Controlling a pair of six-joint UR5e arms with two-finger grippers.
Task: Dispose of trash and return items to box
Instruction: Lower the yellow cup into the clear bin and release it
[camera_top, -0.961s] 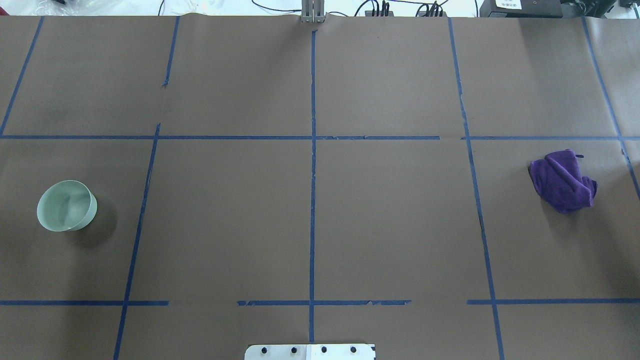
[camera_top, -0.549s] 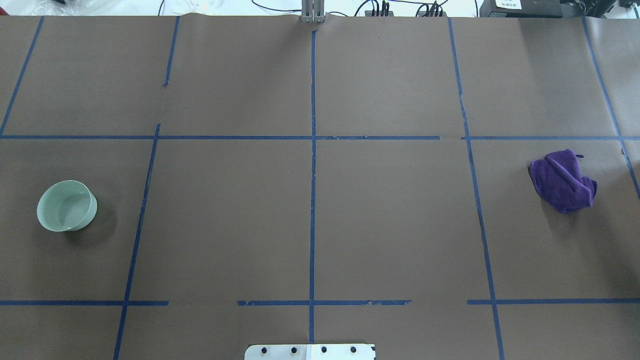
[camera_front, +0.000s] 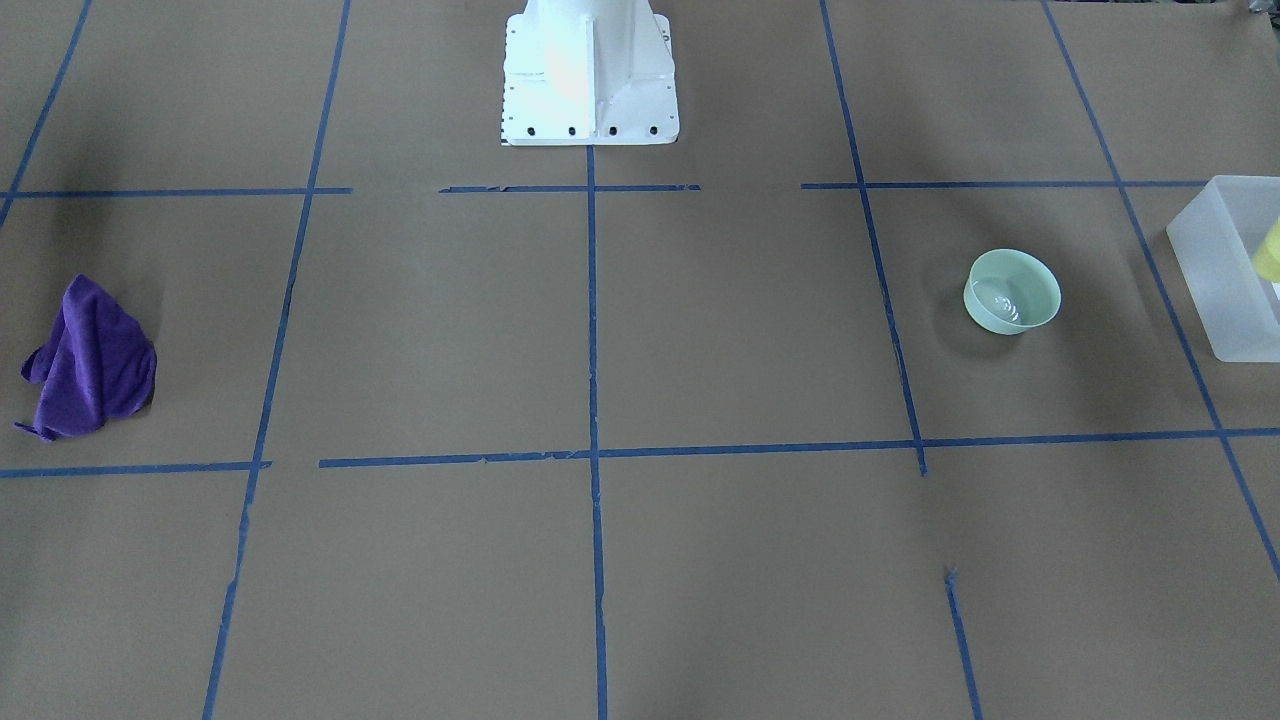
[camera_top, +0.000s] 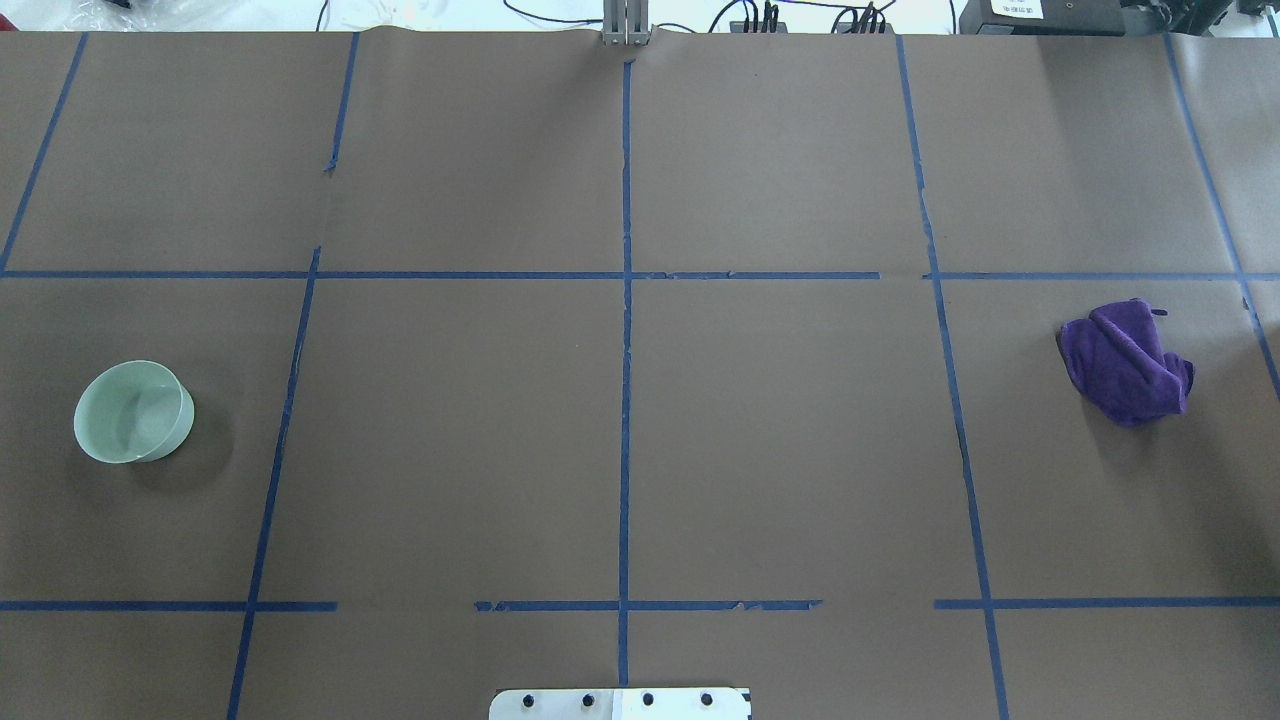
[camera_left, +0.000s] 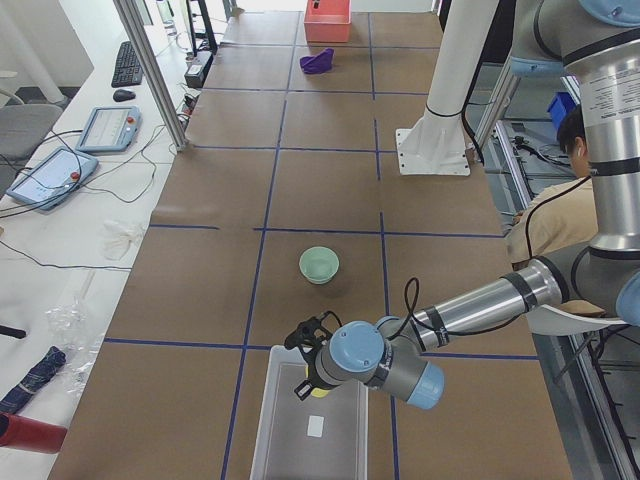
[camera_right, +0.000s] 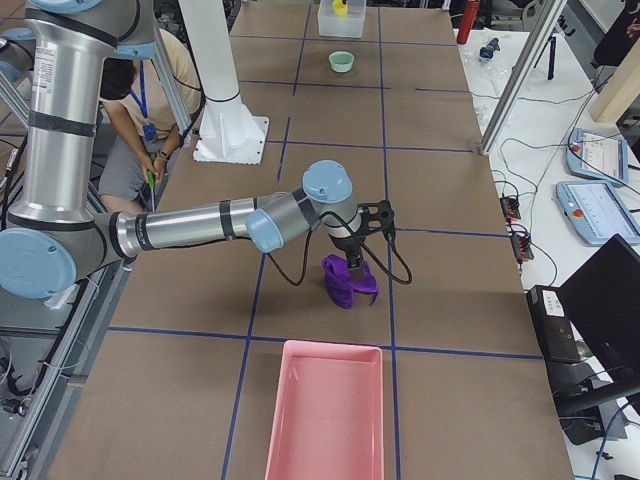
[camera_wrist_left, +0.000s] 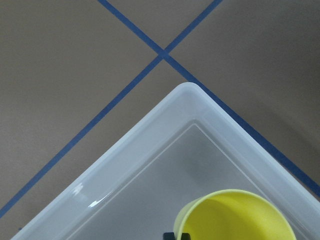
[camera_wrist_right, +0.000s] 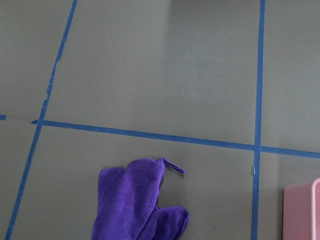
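Observation:
The yellow cup (camera_wrist_left: 235, 217) hangs over a corner of the frosted white box (camera_wrist_left: 150, 165); a dark fingertip (camera_wrist_left: 175, 235) sits at its rim. In the exterior left view my left gripper (camera_left: 312, 380) holds the cup over the box (camera_left: 310, 430). The cup (camera_front: 1268, 250) also shows at the right edge of the front view. The mint-green bowl (camera_top: 133, 412) stands upright on the table, apart from the box (camera_front: 1225, 270). My right gripper (camera_right: 352, 262) is high above the table, well clear of a purple cloth (camera_right: 348, 280); I cannot tell whether it is open or shut.
A pink bin (camera_right: 325, 410) lies on the table's right end near the cloth (camera_wrist_right: 137, 200); its corner shows in the right wrist view (camera_wrist_right: 302, 210). The robot's white base (camera_front: 590, 70) stands at the middle of the near edge. A seated person is behind the robot.

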